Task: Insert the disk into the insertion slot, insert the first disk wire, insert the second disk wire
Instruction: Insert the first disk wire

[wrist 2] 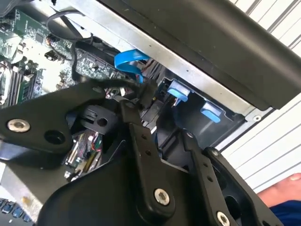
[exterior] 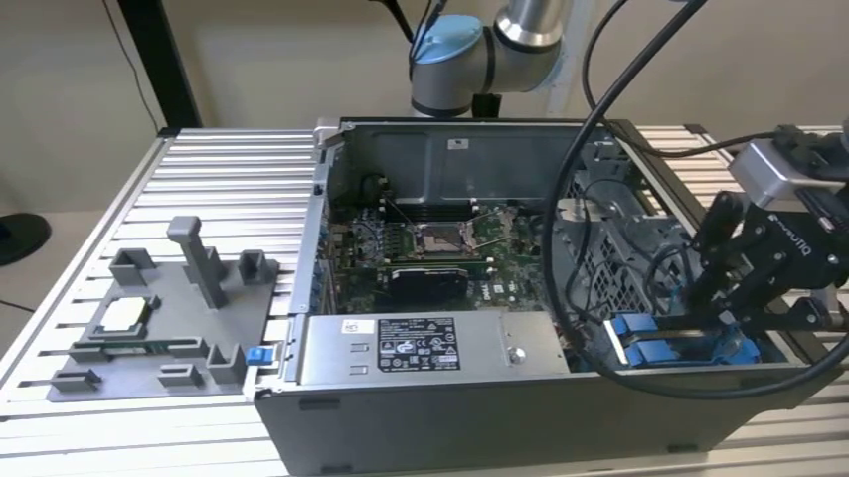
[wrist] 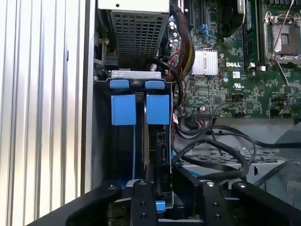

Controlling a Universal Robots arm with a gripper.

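- Reading L to R in the exterior view: the grey fixture tray is sitting on the table beside the PC case, out of the arm's way.
- The PSU box is lying along the case's near wall, w/ the motherboard behind it.
- Black cables are looping over the bay, so I'm watching for snags.
- The disk is standing on edge inside the insertion slot; I'm judging it seated.
- The gripper is reaching straight down into that narrow bay, right at the disk. The jaws are open.
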